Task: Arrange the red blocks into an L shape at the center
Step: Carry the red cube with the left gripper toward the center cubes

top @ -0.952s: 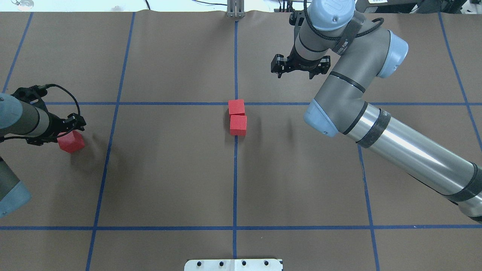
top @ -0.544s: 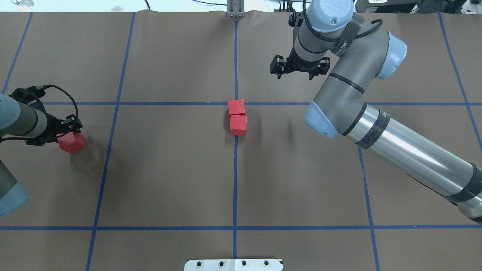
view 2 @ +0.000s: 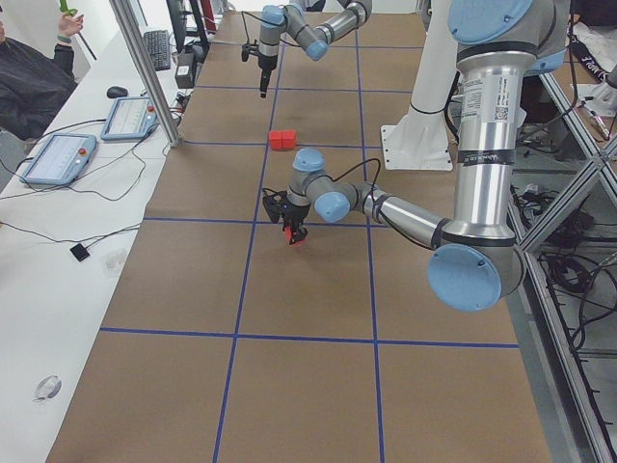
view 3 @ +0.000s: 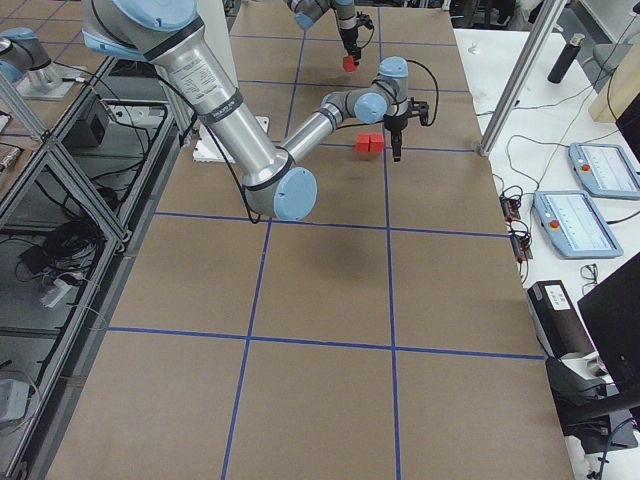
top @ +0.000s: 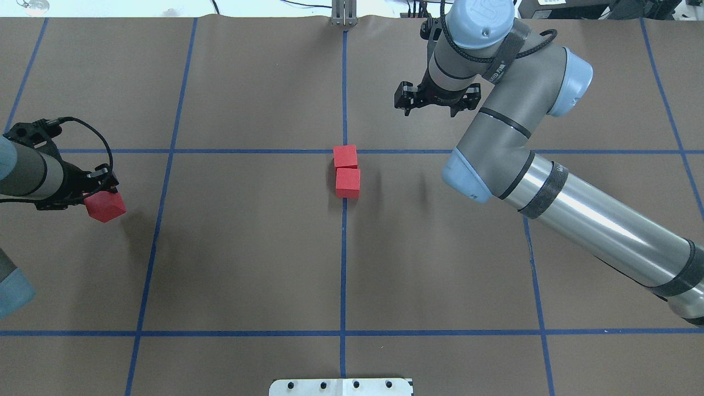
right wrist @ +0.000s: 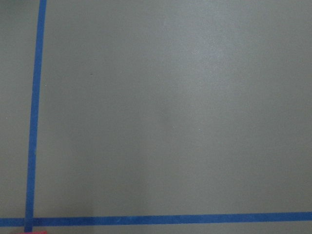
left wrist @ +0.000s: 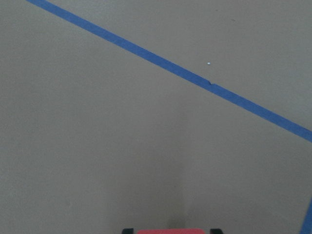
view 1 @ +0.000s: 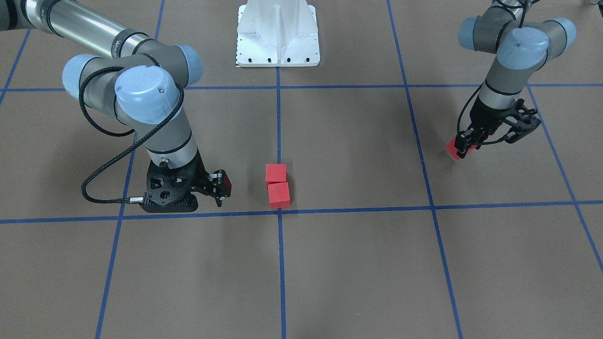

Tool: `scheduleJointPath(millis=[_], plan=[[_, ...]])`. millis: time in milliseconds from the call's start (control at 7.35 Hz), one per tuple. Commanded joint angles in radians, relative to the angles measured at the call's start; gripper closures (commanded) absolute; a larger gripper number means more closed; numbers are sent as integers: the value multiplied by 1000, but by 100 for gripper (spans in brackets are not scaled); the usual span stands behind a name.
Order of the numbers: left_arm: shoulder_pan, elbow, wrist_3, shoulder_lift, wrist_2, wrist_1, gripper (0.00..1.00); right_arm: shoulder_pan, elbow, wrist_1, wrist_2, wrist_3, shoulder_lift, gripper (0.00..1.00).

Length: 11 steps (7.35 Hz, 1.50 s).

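Two red blocks [top: 345,157] [top: 348,182] lie touching in a short row on the centre line, the far one against the center [top: 345,151] crossing. In the front view they show as one pair [view 1: 276,173] [view 1: 279,194]. A third red block [top: 104,205] hangs tilted at the far left, a little above the paper, and my left gripper [top: 100,193] is shut on it. The left wrist view shows only a red sliver [left wrist: 168,231] of it. My right gripper [top: 434,104] hovers open and empty, beyond and to the right of the pair.
Brown paper with blue tape grid lines [top: 165,151] covers the table. The white robot base plate [view 1: 278,33] stands at the robot's edge. A metal post [top: 344,14] stands at the far edge on the centre line. Monitors and cables [view 2: 58,154] lie on a side bench.
My left arm has drawn slightly leftward with the red block held, and its shadow has spread away from it. My right gripper has not moved.
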Motion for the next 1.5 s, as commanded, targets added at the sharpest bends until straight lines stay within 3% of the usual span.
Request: scheduleJointPath(millis=[0, 136, 544, 680, 1360], plan=[[-3, 9, -7, -309, 1, 381, 100, 1, -1, 0, 0, -5, -1, 1], [-1, 73, -91, -447, 3, 478, 100, 2, -1, 0, 0, -7, -2, 1], [0, 577, -555, -877, 3, 424, 100, 5, 0, 27, 1, -8, -14, 1], [0, 626, -628, -911, 3, 395, 100, 11, -1, 37, 7, -11, -25, 1], [83, 674, -1027, -939, -3, 397, 100, 10, 60, 60, 14, -2, -65, 1]])
